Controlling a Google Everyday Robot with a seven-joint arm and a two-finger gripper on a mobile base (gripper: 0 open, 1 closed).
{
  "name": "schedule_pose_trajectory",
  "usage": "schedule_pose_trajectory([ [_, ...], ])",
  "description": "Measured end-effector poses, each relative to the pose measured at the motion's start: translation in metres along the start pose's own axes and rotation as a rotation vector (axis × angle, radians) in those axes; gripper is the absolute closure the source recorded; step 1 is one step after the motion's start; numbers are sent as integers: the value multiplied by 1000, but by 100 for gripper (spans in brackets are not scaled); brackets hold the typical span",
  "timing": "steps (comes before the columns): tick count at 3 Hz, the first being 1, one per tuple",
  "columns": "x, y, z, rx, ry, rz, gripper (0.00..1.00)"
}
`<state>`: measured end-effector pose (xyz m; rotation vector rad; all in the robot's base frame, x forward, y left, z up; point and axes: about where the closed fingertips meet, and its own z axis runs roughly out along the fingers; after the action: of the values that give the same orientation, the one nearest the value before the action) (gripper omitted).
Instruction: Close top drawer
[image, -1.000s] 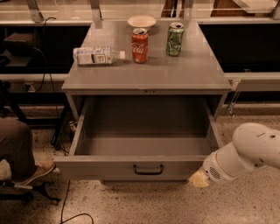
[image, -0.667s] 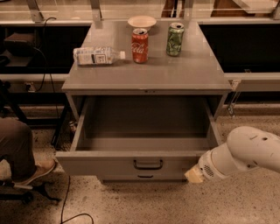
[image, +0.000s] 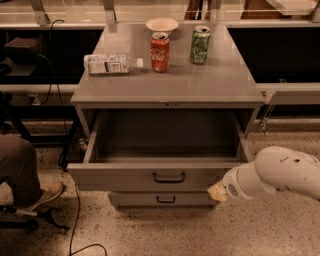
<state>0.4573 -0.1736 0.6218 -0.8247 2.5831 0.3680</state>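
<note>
Our top drawer (image: 125, 177) hangs wide open at 6 o'clock below the cabinet top (image: 200, 82), and we see just bare grey floor inside. The bowl (image: 162, 24) sits at 12 o'clock up top, contents hidden. The gripper (image: 218, 192) is against the drawer front's 4 o'clock corner; we can't tell how open it is.

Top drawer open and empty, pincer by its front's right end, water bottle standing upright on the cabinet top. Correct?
No. In the camera view the water bottle lies on its side on the cabinet top, not upright. The rest holds: top drawer open and empty, pincer by its front's right end.
</note>
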Motion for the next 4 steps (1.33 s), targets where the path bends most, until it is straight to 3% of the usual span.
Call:
schedule_pose_trajectory([
  [2, -23, -19, 19, 33, -88, 6, 100],
  [3, -23, -19, 19, 33, -88, 6, 100],
  [4, -55, -34, 38, 49, -153, -9, 100],
])
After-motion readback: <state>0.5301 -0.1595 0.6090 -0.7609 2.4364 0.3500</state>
